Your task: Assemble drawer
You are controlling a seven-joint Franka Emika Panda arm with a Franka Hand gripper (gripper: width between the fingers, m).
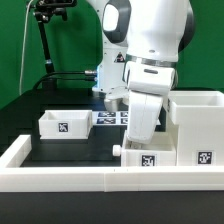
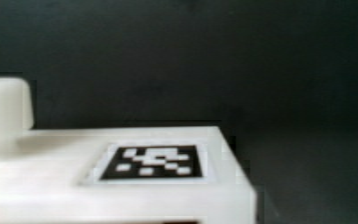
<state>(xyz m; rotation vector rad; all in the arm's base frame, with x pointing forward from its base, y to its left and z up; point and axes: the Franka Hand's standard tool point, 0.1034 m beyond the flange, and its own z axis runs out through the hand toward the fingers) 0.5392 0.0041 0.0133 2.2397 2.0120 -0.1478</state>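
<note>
Black tabletop (image 1: 70, 150) is shown with a small tray (image 1: 148, 157) beside the tall housing (image 1: 197, 125), the gripper (image 1: 141, 140) lowered into that tray, its opening hidden; grasping seems the step in hand.

A robotics lab bench: a white arm (image 1: 150, 45) stands over a black table (image 1: 70, 150) fenced by a low white wall (image 1: 50, 180), before a green backdrop (image 1: 70, 60), with a black stand (image 1: 45, 45), a marker board (image 1: 108, 117) and a tray (image 1: 65, 125) bearing printed square tags.
</note>
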